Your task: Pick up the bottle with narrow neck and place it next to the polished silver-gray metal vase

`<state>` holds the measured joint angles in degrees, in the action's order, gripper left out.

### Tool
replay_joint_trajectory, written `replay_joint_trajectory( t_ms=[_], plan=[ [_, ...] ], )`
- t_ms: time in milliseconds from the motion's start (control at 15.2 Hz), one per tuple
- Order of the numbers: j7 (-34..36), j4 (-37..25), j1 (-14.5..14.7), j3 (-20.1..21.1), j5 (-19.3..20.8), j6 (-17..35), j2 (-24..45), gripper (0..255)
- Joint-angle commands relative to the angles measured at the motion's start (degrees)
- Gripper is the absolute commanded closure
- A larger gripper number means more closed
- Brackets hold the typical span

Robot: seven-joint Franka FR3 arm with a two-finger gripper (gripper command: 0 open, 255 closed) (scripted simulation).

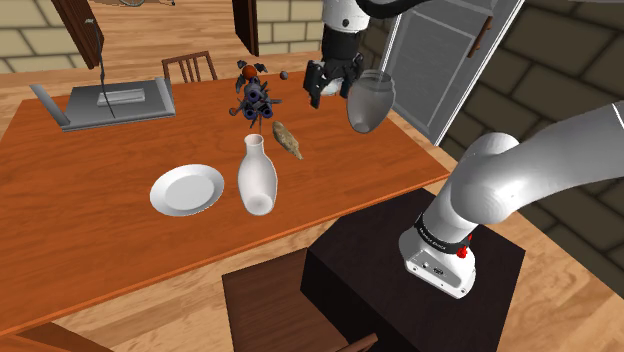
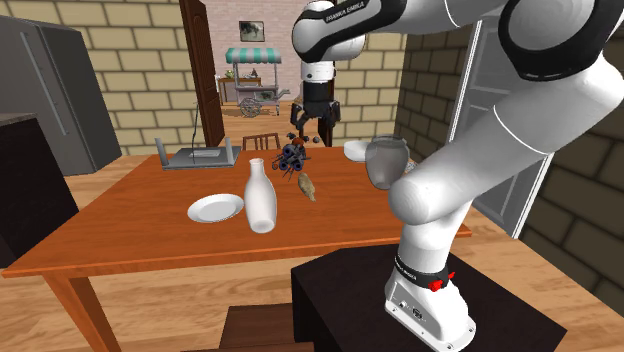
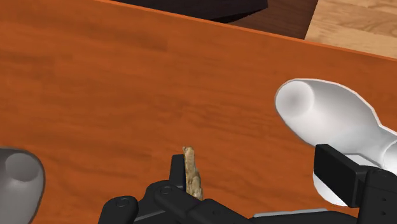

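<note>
Gripper (image 3: 251, 162) open, fingers spread, gripping nothing, above the wooden table (image 1: 90, 230). Wrist view: rough tan lump (image 3: 193, 177) just beside one finger. It also looks into the round mouth of the white narrow-neck bottle (image 3: 331, 121). Shoulder view: bottle upright on the table, apart from the gripper, nearer the stand, w/ a white plate (image 1: 187, 188) just left. Smooth silver-grey vase (image 1: 368, 100) stands right of the gripper.

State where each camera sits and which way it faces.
Shoulder view: beside the black box stand, looking down over the orange-brown wooden table; white arm and open black claw show.
Second exterior view: lower, near the stand, facing across the table to a brick wall; arm shows.
Wrist view: mounted on the claw, looking down at the table; its black fingers show.
Shared: white narrow-necked bottle, rounded silver-grey vase.
</note>
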<state>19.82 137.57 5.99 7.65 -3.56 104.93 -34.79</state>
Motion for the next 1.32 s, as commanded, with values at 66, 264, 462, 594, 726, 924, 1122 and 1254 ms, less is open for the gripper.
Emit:
replay_joint_trajectory(
  t_ms=[66, 264, 462, 594, 726, 924, 1122, 1254],
  plan=[
    [3.2, -1.4, 1.05, 2.96, -1.12, 3.17, 4.43, 0],
    [6.41, -3.51, 1.88, 5.87, -1.67, 5.95, 9.22, 0],
    [9.75, -6.21, 2.55, 8.7, -1.58, 8.48, 14.38, 0],
    [12.09, -8.34, 2.96, 10.5, -1.12, 9.99, 18.01, 0],
    [14.51, -10.73, 3.35, 12.23, -0.32, 11.32, 21.79, 0],
    [17.1, -12.84, 3.81, 13.86, 0.92, 13.23, 25.96, 0],
    [17.34, -11.36, 3.81, 14.0, 1.22, 15.55, 26.85, 0],
    [17.53, -10.43, 3.8, 14.1, 1.46, 17.1, 27.51, 0]
  ],
)
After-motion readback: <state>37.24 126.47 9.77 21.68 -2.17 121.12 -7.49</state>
